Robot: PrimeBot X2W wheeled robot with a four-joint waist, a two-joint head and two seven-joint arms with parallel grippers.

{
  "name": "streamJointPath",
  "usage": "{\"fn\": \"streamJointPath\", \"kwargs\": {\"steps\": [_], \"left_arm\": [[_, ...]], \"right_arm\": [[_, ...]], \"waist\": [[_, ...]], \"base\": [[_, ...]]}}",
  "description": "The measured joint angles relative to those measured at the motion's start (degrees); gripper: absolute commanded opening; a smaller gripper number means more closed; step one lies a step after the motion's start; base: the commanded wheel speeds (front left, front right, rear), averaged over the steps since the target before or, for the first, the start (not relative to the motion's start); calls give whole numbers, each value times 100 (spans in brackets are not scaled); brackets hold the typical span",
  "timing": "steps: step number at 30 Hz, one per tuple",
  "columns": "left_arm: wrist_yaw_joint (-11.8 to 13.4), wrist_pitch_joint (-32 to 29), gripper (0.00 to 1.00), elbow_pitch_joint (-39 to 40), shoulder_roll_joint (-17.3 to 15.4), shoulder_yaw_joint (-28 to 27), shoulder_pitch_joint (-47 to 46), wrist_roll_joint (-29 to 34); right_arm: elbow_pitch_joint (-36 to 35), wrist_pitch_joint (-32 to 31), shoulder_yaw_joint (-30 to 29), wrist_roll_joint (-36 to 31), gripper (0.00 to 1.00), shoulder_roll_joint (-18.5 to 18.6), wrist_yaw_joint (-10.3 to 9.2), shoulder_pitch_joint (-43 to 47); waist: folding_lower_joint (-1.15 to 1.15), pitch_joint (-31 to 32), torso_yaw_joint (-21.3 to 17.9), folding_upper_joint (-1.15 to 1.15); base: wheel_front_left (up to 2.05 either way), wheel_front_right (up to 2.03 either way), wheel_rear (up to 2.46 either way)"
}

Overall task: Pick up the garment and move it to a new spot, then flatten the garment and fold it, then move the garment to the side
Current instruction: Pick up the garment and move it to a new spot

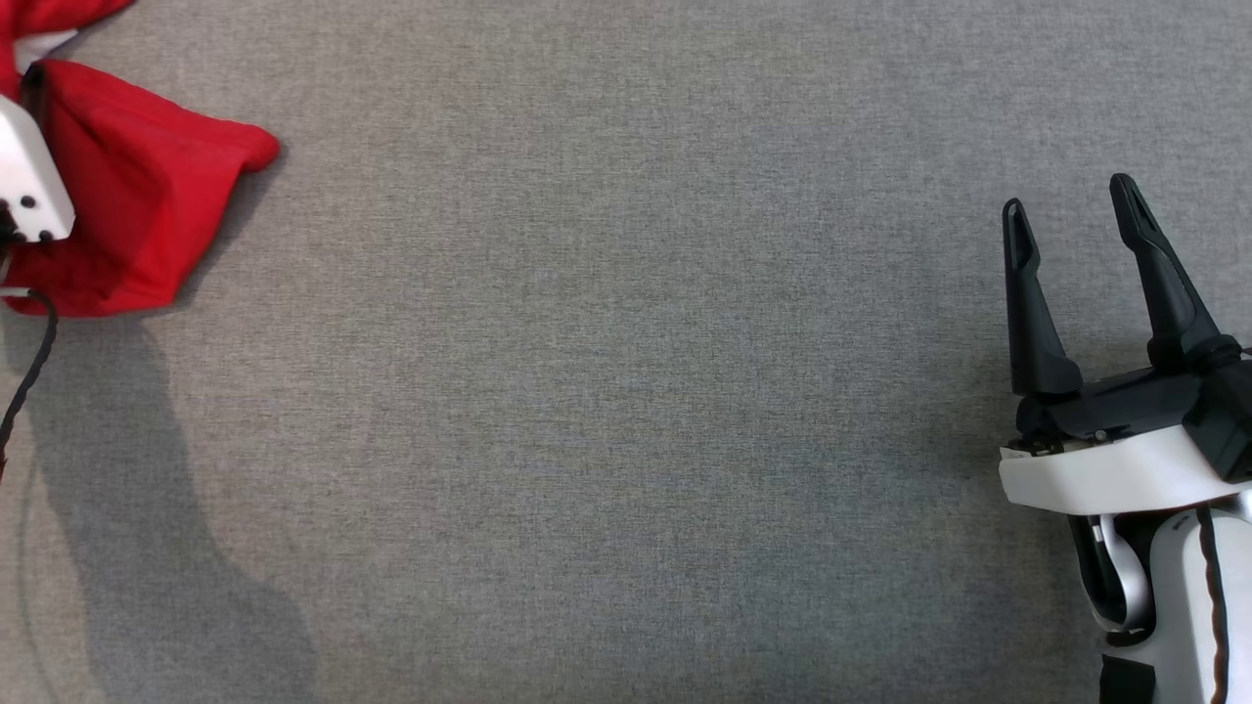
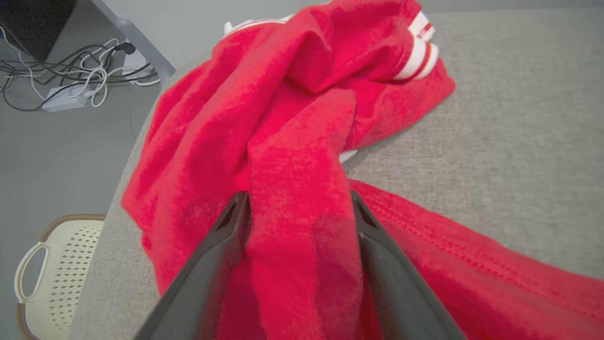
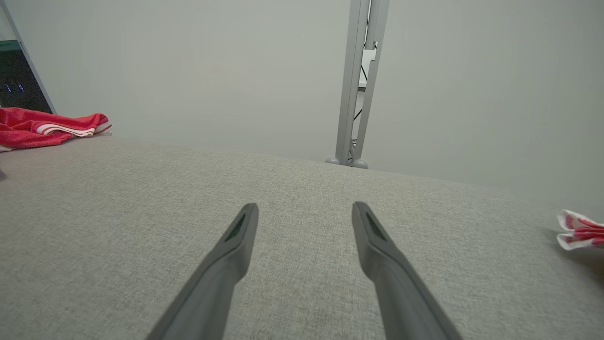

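The garment (image 1: 137,196) is a red piece with white stripes (image 2: 420,56), crumpled at the far left of the grey table (image 1: 626,391), close to its edge. My left gripper (image 2: 297,194) is down in it with its fingers (image 2: 222,245) spread wide, and a raised fold of red cloth fills the gap between them. In the head view just its pale wrist (image 1: 29,176) shows, over the garment. My right gripper (image 1: 1068,194) hovers open and empty at the right side of the table, far from the garment (image 3: 42,127).
The table's left edge runs beside the garment. Below it stand a white perforated basket (image 2: 52,264) and a tangle of cables (image 2: 80,71) on the floor. A grey post (image 3: 358,80) rises behind the table. A small red-and-white cloth (image 3: 578,231) lies at the right.
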State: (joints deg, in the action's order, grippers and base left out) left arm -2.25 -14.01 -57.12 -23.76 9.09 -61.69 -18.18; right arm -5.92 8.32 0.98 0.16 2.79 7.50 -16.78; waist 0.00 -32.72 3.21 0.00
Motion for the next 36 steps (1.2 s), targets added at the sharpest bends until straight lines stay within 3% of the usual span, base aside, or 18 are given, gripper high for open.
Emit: {"fn": "streamJointPath", "kwargs": {"steps": [1,2,3,4,18,27,36], "left_arm": [[27,8,100,-67,-24,5,-2,10],[32,19,87,-133,-43,-8,-5,3],[41,32,34,-186,-48,-10,-7,-8],[52,53,0,-231,-55,-5,-8,-7],[68,843,0,-423,-108,272,-231,176],[-182,1107,0,-247,-171,694,-528,460],[-477,1301,0,344,276,1365,-706,597]], "right_arm": [[-1,4,-2,0,100,0,0,-9],[-1,11,-3,0,100,0,0,-14],[0,13,-8,0,100,0,0,-16],[2,23,-9,0,100,0,0,-19],[247,143,-25,77,100,-1,0,-22],[622,345,-40,323,100,-1,0,131],[980,530,-130,605,100,0,0,419]], "waist": [[0,-16,-19,0],[0,-27,-31,0],[0,-28,-35,0],[0,-26,-36,0],[0,422,44,0],[0,1105,10,0],[0,1894,-206,0]], "base": [[0,0,0],[0,0,0],[0,0,0],[0,0,0],[0,0,0],[0,0,0],[0,0,0]]}}
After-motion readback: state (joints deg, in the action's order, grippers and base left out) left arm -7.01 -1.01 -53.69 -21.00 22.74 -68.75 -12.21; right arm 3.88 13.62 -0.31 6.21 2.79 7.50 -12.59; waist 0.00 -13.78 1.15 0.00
